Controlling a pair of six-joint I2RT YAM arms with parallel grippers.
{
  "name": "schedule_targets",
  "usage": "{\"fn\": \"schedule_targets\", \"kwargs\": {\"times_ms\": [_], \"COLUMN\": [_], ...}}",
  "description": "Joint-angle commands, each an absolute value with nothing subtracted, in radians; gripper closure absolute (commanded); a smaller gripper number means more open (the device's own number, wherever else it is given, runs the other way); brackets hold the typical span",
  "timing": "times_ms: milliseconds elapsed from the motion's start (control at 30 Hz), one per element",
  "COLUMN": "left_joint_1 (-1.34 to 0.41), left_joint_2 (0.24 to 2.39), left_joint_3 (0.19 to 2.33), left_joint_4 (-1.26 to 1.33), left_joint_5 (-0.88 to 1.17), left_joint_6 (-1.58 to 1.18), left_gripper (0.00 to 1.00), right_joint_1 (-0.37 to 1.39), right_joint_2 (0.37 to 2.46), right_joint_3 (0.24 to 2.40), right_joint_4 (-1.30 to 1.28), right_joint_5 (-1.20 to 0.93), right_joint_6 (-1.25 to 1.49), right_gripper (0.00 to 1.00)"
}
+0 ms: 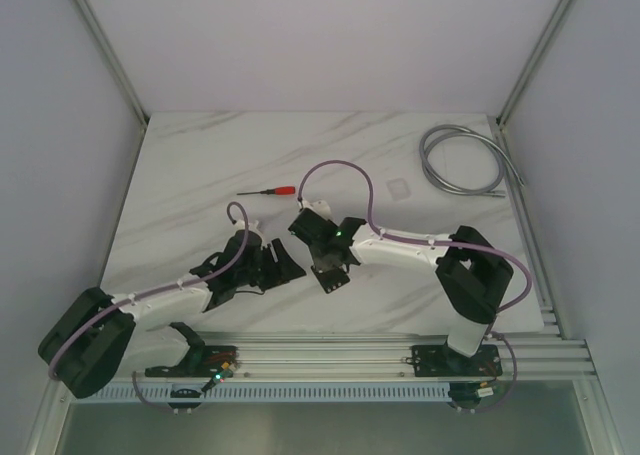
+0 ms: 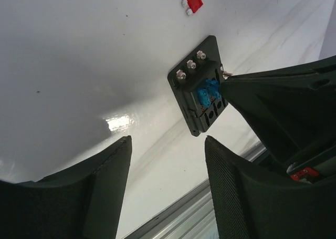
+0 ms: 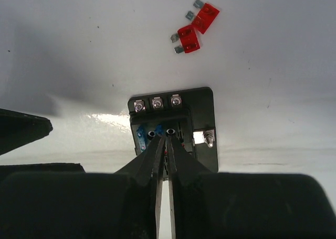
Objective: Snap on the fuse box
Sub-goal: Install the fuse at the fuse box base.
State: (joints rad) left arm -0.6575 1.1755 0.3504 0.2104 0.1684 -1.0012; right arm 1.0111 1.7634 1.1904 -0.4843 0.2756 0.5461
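Note:
The fuse box [image 3: 199, 105] is a small black square plate lying flat on the white marble table. It has three screws along one edge and blue fuses [image 2: 207, 92] in its slots. My right gripper [image 3: 164, 136] is shut, and its tips rest on the slotted face of the box. Nothing shows between its fingers. My left gripper [image 2: 168, 142] stands open just short of the fuse box [image 2: 185, 94], with only bare table between its fingers. In the top view the right [image 1: 303, 230] gripper is over the box and hides part of it, and the left is just beside it.
Two loose red fuses [image 3: 195, 28] lie just beyond the box. A red-handled screwdriver [image 1: 270, 191], a small clear lid [image 1: 399, 188] and a coiled grey cable [image 1: 462, 160] lie further back. An aluminium rail [image 1: 380, 353] runs along the near edge.

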Motion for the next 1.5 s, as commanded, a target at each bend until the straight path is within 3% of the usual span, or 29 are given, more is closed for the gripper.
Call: {"fn": "schedule_targets", "kwargs": {"times_ms": [0,167,500,1133,1467], "left_joint_1": [-0.677,-0.692,-0.707,-0.715,-0.729], "left_joint_2": [1.215,1.27,1.344,1.455,1.482], "left_joint_3": [0.385,0.398,0.405,0.435,0.46], "left_joint_4": [0.273,0.307,0.384,0.431,0.426], "left_joint_5": [0.184,0.19,0.216,0.237,0.238], "left_joint_6": [-1.022,-1.036,-1.069,-1.093,-1.095], "left_gripper": [0.35,0.41,0.48,0.57,0.58], "right_joint_1": [1.005,1.006,1.004,0.991,0.973], "right_joint_2": [1.727,1.716,1.738,1.736,1.686], "right_joint_3": [1.157,1.155,1.151,1.118,1.089], "right_joint_4": [-0.497,-0.475,-0.445,-0.446,-0.445], "right_joint_5": [0.263,0.252,0.241,0.251,0.25], "right_joint_6": [0.554,0.554,0.557,0.569,0.586], "right_gripper": [0.85,0.77,0.75,0.89,0.9]}}
